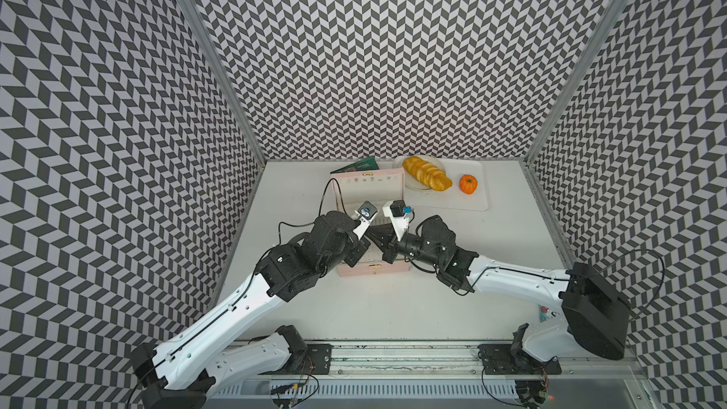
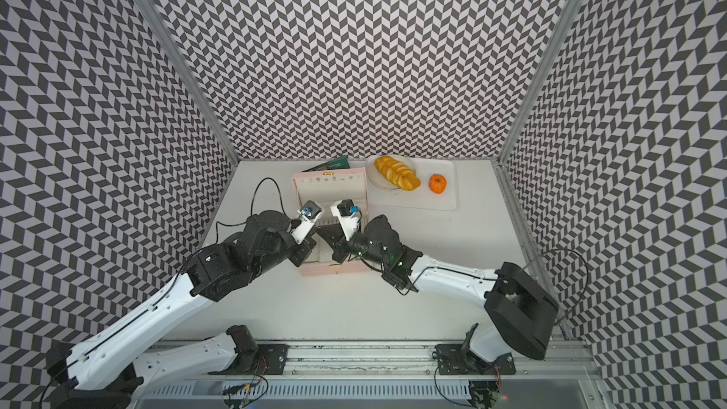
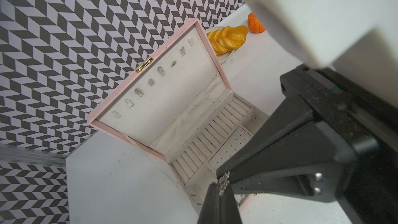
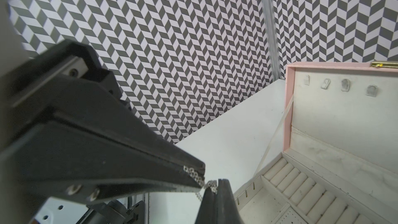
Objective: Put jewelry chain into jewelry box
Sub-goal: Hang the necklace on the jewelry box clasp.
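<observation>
- jewelry box (image 1: pixel 369 270) sits open on the table, with its pink lid (image 4: pixel 287 108) upright and the gold clasp (image 3: pixel 143 64) on the lid's top edge.
- Lid inside: cream lining and a row of small hooks (image 3: pixel 160 71). Nothing hangs on them.
- Base: a row of ring rolls (image 3: pixel 213 134) next to the hinge, then the perforated panel (image 3: pixel 233 147) in front of it. Both show only cream lining.
- jewelry chain (image 4: pixel 195 174) is not in any compartment. It is held in the air over the box base and stretches across the short gap between the two gripper tips.
- left gripper (image 3: pixel 218 185): jaws pressed together, with chain links pinched in the seam at the tip.
- right gripper (image 4: pixel 217 183): jaws also closed tight, clamping the other bit of chain, with a short loop hanging just beside it.
- The two tips nearly touch, and both arms converge over the box in both top views.
- White tray (image 1: pixel 474 203) is right of the box near the back wall. It holds a plate (image 1: pixel 413 187) with braided bread (image 1: pixel 427 175) on it, and a small pumpkin (image 1: pixel 468 184) directly on the tray.
- Green booklet (image 1: pixel 360 165) lies behind the lid.
</observation>
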